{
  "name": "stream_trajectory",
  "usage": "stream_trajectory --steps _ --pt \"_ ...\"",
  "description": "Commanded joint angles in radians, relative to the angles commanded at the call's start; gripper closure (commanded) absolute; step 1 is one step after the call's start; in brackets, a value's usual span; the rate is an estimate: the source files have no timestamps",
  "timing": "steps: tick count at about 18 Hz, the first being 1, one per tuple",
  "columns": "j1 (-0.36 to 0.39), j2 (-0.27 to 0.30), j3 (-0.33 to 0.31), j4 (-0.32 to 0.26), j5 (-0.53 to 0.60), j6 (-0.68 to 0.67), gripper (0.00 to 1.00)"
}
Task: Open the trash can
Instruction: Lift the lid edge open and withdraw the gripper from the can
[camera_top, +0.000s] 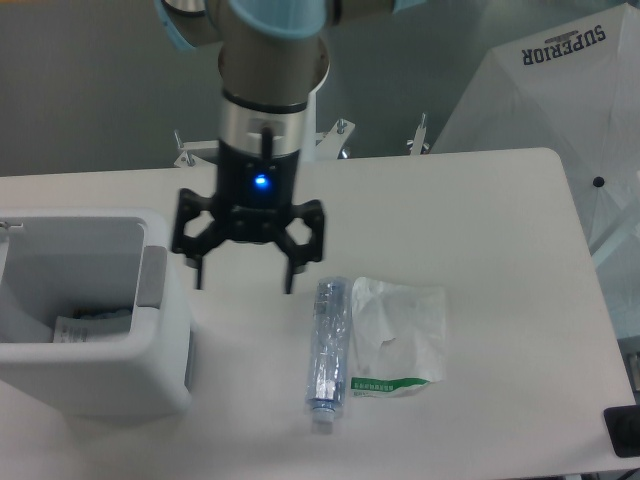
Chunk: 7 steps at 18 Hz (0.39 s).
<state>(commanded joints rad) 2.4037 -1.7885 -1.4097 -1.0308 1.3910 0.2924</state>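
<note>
The trash can (95, 380) is a large boxy white bin at the table's left front. Its top stands open and I see into it, with paper scraps (85, 322) lying at the bottom. The lid is not clearly in view; only a thin white piece shows at the left edge. A grey tab (152, 275) sits on the bin's right rim. My gripper (244, 283) hangs just right of the bin, above the table, with its black fingers spread apart and nothing between them.
A clear plastic bottle (328, 350) lies lengthwise right of the gripper. A white plastic bag with a green stripe (400, 340) lies beside it. A white umbrella (570, 90) stands off the table's right rear. A dark object (625, 432) sits at the bottom right corner.
</note>
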Motion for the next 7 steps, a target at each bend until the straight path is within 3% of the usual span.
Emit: stream_trajectory --steps 3,7 --pt "0.006 -0.006 -0.006 -0.014 0.115 0.138 0.00" --pt "0.008 -0.003 -0.009 -0.017 0.161 0.160 0.00"
